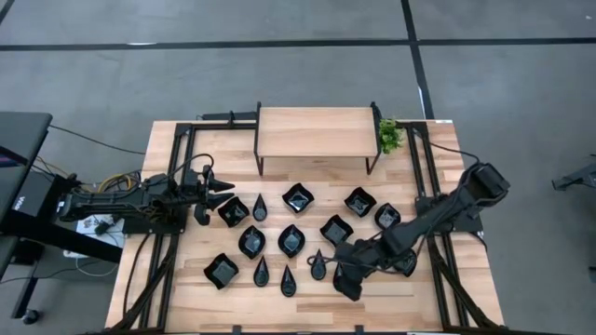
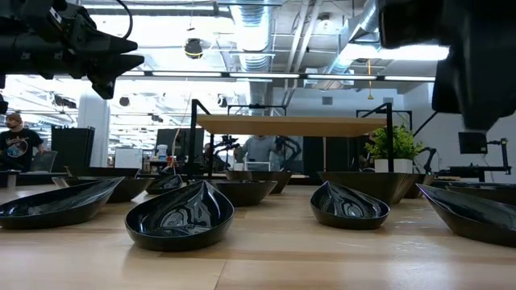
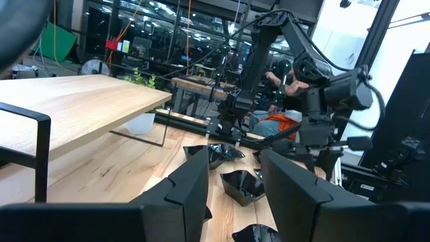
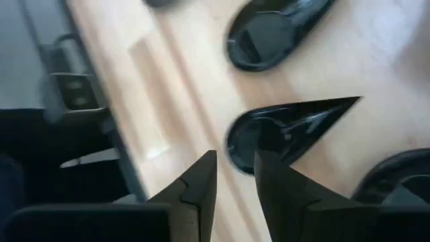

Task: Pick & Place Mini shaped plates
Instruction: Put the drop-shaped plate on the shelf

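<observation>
the right hand [image 4: 234, 176] is held part open over a teardrop plate [image 4: 285, 128] on the bench [image 1: 391, 298], while the left hand [image 1: 228, 189] is kept open.

No readable text, labels, brand names, numbers or signs appear in any view. A person [image 2: 18, 145] at the far left of the low view wears a dark shirt with a printed design, too small to make out.

The small glossy black dishes [image 1: 298, 240] are spread on the light wooden table [image 1: 438, 298], before the raised wooden shelf [image 1: 317, 131].
</observation>
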{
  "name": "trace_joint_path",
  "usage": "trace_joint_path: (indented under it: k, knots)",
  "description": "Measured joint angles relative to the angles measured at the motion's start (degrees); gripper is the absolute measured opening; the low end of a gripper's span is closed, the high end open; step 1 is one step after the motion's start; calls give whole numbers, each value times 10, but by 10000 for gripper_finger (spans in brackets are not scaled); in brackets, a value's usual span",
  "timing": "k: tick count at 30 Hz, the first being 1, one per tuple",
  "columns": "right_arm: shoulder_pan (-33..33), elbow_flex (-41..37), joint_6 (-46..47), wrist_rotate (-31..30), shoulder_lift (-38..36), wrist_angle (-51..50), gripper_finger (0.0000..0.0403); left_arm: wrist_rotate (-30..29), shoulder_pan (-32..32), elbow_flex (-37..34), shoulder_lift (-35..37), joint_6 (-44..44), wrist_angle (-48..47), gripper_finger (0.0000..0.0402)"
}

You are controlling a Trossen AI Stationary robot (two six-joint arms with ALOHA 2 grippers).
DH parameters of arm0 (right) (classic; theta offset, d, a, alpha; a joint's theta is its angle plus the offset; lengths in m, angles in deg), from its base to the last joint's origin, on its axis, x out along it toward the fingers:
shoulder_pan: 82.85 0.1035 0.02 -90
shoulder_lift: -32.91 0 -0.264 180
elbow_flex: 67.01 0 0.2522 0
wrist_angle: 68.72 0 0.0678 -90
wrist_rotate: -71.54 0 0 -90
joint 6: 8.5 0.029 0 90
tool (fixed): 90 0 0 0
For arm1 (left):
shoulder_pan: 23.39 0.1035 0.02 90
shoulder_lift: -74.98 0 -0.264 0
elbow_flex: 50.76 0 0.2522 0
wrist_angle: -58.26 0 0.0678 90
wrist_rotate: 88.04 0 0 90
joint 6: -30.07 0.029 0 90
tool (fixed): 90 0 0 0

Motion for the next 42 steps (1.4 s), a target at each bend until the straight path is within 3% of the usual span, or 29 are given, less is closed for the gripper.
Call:
trace_joint_path:
  k: [11, 25, 42]
  knots:
    - [-7, 14, 15, 0, 36, -29, 84, 0, 0, 0, -5, 0, 0, 138]
    - [-27, 14, 107, 0, 35, -53, 79, 0, 0, 0, -38, 0, 0, 138]
    - [-15, 14, 105, -2, 36, -62, 79, 0, 0, 0, -40, 0, 1, 138]
